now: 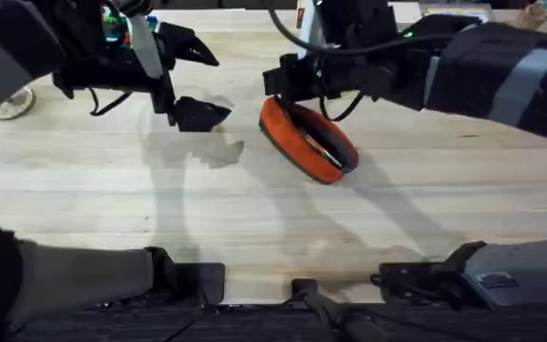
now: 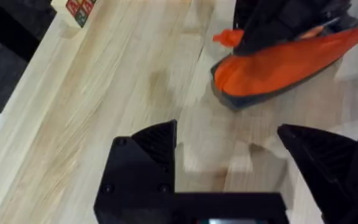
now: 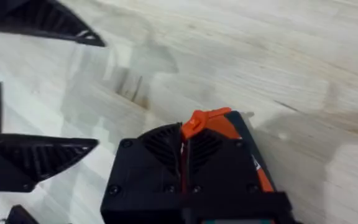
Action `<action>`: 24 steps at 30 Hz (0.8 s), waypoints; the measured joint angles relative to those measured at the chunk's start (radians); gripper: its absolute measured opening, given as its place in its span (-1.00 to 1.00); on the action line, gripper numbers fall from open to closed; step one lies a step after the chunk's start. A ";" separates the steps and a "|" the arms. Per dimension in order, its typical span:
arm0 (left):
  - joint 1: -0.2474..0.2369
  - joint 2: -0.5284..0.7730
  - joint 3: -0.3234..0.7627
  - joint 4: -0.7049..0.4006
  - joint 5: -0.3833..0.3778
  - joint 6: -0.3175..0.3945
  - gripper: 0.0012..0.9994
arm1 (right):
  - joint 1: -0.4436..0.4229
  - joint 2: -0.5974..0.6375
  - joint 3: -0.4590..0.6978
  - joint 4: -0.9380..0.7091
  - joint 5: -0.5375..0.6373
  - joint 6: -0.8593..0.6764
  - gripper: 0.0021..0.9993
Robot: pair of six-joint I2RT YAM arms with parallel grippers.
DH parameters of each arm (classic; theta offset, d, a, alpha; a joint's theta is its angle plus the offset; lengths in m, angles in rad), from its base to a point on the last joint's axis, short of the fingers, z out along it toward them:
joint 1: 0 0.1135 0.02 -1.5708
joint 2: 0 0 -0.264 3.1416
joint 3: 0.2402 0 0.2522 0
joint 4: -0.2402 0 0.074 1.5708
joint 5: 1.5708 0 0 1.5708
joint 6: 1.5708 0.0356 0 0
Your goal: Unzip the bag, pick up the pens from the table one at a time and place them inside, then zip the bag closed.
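A: Bag [image 1: 309, 141] position: lying on the table [image 1: 254, 218] near its middle, with the right gripper [image 3: 191, 134] at the far end, fingers closed on the red pull tab [image 3: 199, 119].

B: And the left gripper [image 1: 198, 81]?

A: Spread wide, holding nothing, beside the bag and apart from it.

B: Likely risk?

A: Nothing pins the bag down. A pull on the tab would probably drag the whole bag across the table rather than move the zipper.

B: Differences between views?

A: The right wrist view shows the pinched tab; overhead, the arm hides it. The overhead view shows the bag's full length.
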 joint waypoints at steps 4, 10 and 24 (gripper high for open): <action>-0.030 0.070 0.000 -0.003 0.037 0.000 0.99 | 0.018 -0.003 0.000 -0.007 -0.001 -0.009 -0.94; -0.101 0.192 0.000 0.013 0.119 0.000 0.99 | 0.020 -0.059 0.000 -0.030 0.000 -0.017 -0.94; -0.231 0.242 0.000 0.038 0.142 0.000 0.99 | 0.040 -0.061 0.000 -0.053 0.000 -0.017 -0.94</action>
